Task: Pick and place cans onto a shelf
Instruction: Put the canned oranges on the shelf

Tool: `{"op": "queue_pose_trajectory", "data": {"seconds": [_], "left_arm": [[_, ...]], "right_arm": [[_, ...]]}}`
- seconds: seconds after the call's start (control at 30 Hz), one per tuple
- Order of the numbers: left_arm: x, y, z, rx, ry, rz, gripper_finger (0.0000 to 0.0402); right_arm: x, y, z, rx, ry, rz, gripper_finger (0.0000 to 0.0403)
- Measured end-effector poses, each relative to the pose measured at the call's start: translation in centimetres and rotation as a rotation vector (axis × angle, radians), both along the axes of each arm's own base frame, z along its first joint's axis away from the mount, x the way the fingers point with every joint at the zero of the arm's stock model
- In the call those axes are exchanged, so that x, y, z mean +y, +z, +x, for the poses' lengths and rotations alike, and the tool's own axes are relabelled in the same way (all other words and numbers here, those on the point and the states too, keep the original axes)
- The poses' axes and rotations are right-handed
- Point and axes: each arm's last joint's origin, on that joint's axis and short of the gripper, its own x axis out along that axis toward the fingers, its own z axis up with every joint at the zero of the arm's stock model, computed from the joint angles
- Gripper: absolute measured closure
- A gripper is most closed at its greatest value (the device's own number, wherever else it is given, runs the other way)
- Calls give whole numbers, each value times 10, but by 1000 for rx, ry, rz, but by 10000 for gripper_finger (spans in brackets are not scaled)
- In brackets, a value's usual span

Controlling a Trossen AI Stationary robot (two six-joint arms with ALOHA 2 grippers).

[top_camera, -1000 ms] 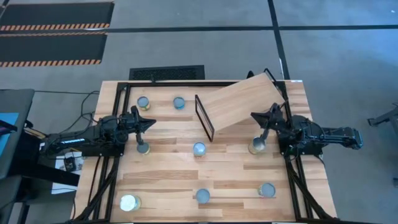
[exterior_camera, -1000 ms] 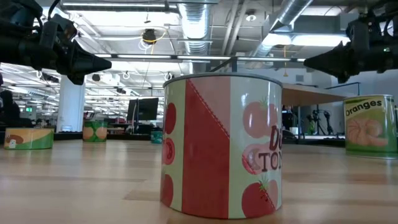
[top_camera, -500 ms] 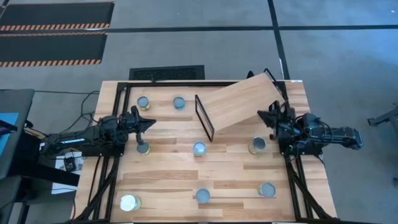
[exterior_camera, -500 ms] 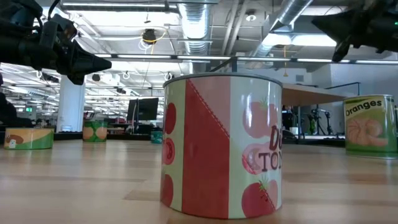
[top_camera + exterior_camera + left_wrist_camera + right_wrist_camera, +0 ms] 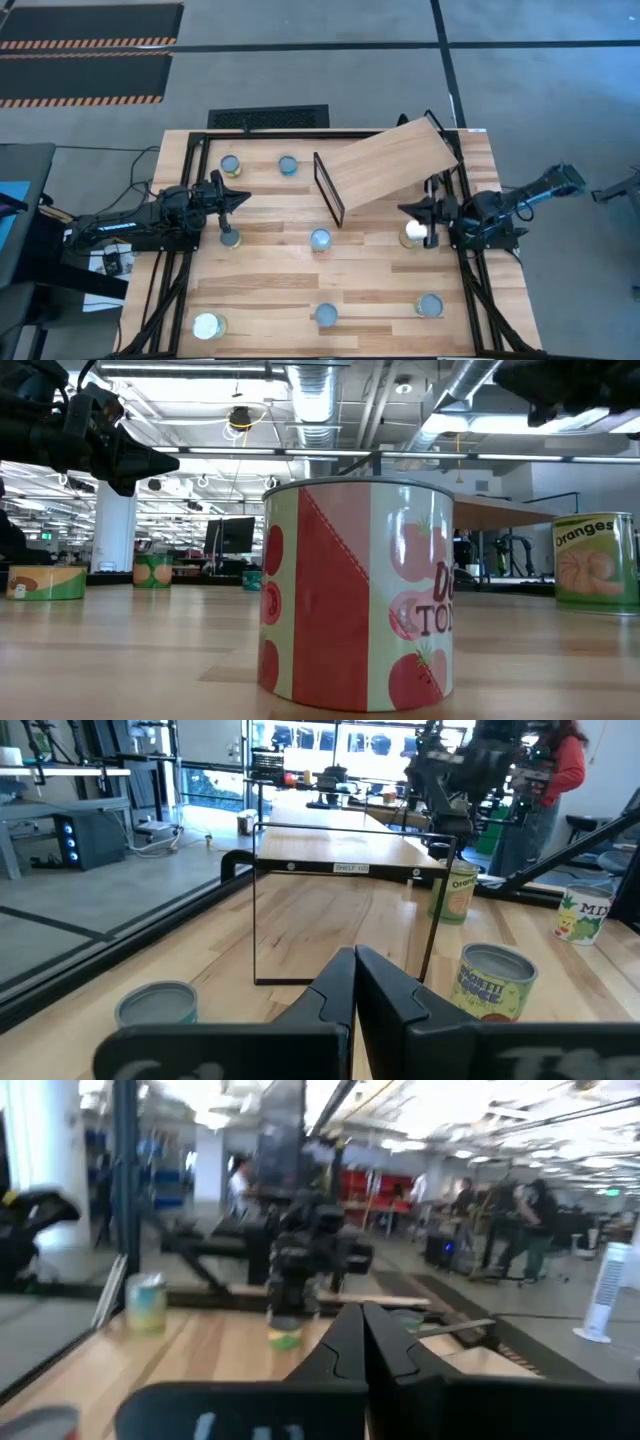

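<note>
1. High view. Left gripper (image 5: 243, 196) hangs over the left part of the wooden table (image 5: 270, 270), fingers pressed together on nothing, just above a grey-topped can (image 5: 230, 238). Right gripper (image 5: 404, 209) sits by the right edge, pointing toward the table's middle, fingers together and empty, beside a can (image 5: 413, 232) that stands free on the wood.
2. High view, continued. The shelf (image 5: 385, 170), a light-wood board, lies slanted at the far right with its black frame (image 5: 328, 188) at the end nearer the table's middle. No can rests on it. Other cans: two near the far left edge (image 5: 230, 165) (image 5: 288, 164), one at centre (image 5: 320, 239), one near the front (image 5: 326, 315), one front right (image 5: 429, 305), one white-topped at the front left corner (image 5: 207, 326).
3. Low view. A tomato can (image 5: 358, 593) fills the middle, upright on the tabletop. An oranges can (image 5: 596, 562) stands at right; low cans (image 5: 44, 582) (image 5: 152, 570) at far left.
4. Left wrist view. Own fingers (image 5: 330, 992) meet at the tips. Ahead stands the black frame (image 5: 350, 905), a green-labelled can (image 5: 495, 980) beside it, a grey-topped can (image 5: 156, 1005) close by, an oranges can (image 5: 454, 892) beyond. A person in red (image 5: 560, 760) stands in the room behind.
5. Right wrist view. Own fingers (image 5: 345, 1342) closed together; the other arm (image 5: 305, 1255) stands across the table over a can (image 5: 285, 1335); another can (image 5: 147, 1302) is off to one side.
</note>
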Motion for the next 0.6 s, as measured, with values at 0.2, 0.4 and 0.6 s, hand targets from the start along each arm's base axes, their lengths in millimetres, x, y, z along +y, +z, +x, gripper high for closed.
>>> {"op": "queue_pose_trajectory", "data": {"seconds": [0.2,0.4,0.6], "left_arm": [[0,0,0,0,0,0,401],[0,0,0,0,0,0,401],[0,0,0,0,0,0,401]], "right_arm": [[35,15,31,178,55,-46,392],[68,16,68,334,95,-98,399],[87,20,95,539,152,-88,400]]}}
